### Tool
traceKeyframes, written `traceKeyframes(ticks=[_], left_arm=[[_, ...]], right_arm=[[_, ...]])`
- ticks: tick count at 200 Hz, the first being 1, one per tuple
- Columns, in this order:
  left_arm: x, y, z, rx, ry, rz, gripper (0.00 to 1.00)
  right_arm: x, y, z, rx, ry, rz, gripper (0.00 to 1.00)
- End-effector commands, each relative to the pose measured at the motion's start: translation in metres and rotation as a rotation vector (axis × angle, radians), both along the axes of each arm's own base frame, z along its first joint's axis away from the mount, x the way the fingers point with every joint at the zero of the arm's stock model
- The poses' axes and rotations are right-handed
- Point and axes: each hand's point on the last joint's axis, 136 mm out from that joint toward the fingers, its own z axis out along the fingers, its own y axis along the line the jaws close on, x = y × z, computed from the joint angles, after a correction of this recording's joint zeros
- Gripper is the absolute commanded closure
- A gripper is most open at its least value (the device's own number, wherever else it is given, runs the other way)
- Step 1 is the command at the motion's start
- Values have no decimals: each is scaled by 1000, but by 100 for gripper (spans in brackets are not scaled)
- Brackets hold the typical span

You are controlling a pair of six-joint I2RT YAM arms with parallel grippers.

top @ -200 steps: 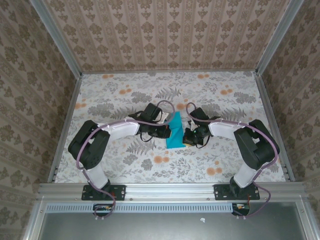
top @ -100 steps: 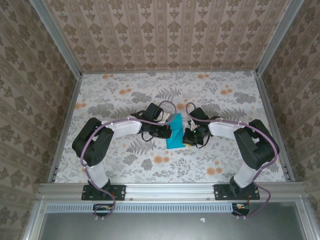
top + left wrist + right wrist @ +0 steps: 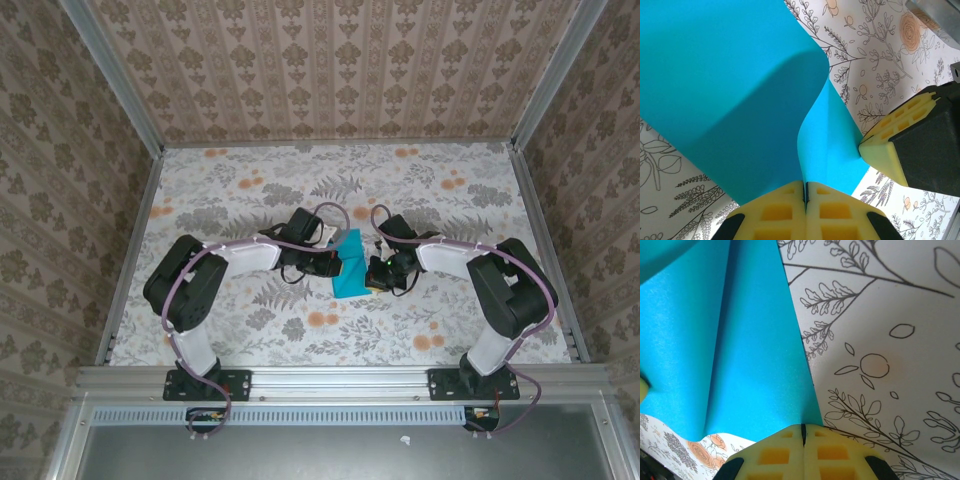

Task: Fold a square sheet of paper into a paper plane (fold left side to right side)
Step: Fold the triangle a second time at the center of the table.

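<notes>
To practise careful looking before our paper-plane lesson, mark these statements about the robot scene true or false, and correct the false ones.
1. The sheet of paper is bright blue. True.
2. The sheet lies completely flat. False: part of it curves up off the table.
3. The left gripper is shut on the sheet's edge. True.
4. The right gripper stands wide open. False: its fingers are shut, at the sheet's edge.
5. The table is plain white. False: it has a floral print.
</notes>
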Motion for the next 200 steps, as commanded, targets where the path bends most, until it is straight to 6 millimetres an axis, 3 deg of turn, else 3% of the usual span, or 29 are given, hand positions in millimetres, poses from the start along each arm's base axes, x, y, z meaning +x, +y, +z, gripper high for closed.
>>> traceKeyframes(ticks=[1,200], left_arm=[[2,4,-6,6,7,6,95],[-3,11,-22,38,21,0,91]], right_arm=[[-18,-13,-21,-90,80,9,98],[-19,-11,-22,-92,91,21,98]])
